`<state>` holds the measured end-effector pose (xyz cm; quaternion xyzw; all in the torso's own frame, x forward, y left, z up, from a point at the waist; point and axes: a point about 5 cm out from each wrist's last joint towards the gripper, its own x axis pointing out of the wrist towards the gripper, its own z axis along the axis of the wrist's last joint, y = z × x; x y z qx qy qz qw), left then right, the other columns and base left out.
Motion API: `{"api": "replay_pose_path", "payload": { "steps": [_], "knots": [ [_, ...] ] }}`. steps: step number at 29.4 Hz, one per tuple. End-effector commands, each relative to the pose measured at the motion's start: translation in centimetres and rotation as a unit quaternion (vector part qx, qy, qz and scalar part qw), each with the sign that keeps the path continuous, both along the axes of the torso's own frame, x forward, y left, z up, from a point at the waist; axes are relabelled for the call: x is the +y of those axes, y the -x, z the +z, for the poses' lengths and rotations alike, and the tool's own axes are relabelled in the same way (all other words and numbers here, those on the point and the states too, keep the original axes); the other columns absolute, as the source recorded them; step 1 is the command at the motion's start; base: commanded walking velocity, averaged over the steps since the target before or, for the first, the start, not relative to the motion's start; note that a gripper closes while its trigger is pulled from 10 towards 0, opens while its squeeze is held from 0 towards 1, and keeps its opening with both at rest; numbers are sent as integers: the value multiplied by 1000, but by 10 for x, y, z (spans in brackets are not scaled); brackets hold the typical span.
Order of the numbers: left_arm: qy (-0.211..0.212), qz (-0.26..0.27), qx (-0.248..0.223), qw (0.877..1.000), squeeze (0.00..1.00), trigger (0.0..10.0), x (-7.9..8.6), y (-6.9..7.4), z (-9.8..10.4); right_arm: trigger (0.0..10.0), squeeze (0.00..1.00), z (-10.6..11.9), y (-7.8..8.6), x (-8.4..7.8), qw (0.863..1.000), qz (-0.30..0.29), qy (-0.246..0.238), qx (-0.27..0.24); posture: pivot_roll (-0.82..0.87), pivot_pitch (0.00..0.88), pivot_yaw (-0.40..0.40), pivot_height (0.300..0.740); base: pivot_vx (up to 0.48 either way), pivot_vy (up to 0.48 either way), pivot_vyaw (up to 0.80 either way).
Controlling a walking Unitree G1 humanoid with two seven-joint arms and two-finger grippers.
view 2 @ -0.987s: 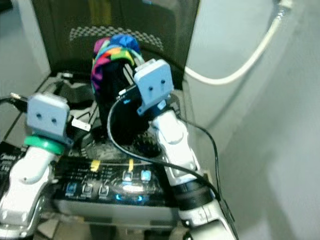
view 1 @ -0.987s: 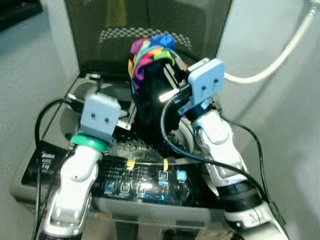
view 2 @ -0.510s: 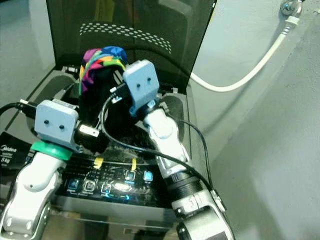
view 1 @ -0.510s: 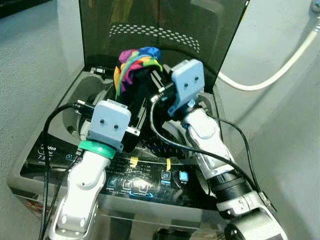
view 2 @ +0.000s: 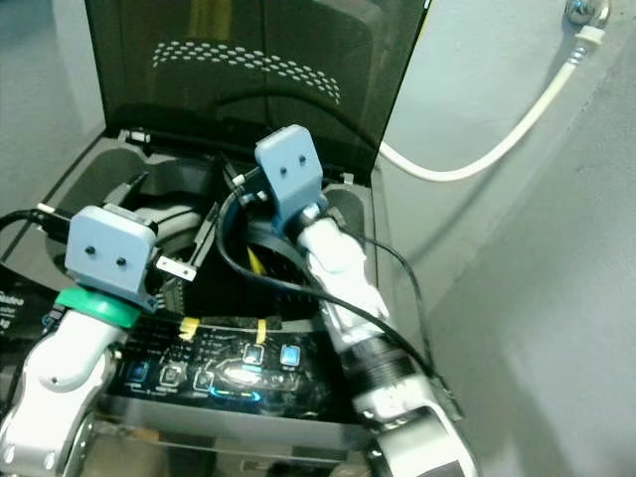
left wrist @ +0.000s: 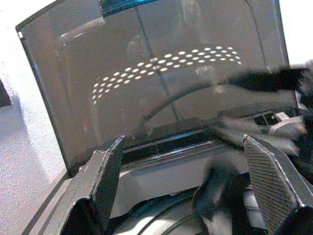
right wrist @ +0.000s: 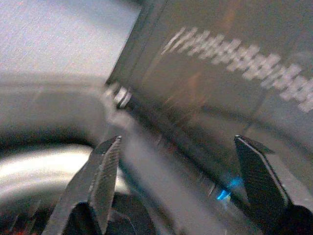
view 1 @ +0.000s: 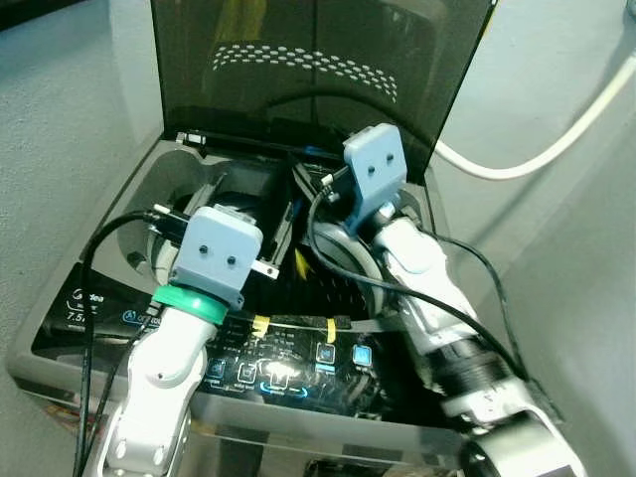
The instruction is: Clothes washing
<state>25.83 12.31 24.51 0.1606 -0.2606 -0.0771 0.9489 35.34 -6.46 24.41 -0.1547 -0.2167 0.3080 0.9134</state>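
Black claws (left wrist: 186,196) (right wrist: 181,191) spread — over drum rim (view 1: 343,253)

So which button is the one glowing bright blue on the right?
Find the washing machine with its dark lid up. Along its front runs the black control panel. The blue button is the rightmost lit square there, just right of the paler one.

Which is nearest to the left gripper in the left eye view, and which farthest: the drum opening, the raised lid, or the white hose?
1. Drum opening, just beyond the left gripper.
2. Raised lid, standing behind the drum.
3. White hose, against the wall on the right.
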Motion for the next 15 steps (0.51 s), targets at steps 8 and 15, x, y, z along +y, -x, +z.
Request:
{"api": "replay_pose_path", "payload": {
  "steps": [8,15],
  "knots": [
    [-15,-20,16,1000,0,10000,-2,0,-2,10000,0,-28,26,-46,981,98,155,62,194,0,-5,740,0,0,0],
    [-25,-36,24,999,0,10000,-4,0,-2,10000,0,9,30,-71,998,59,-3,13,187,0,31,740,0,0,0]
  ]
}}
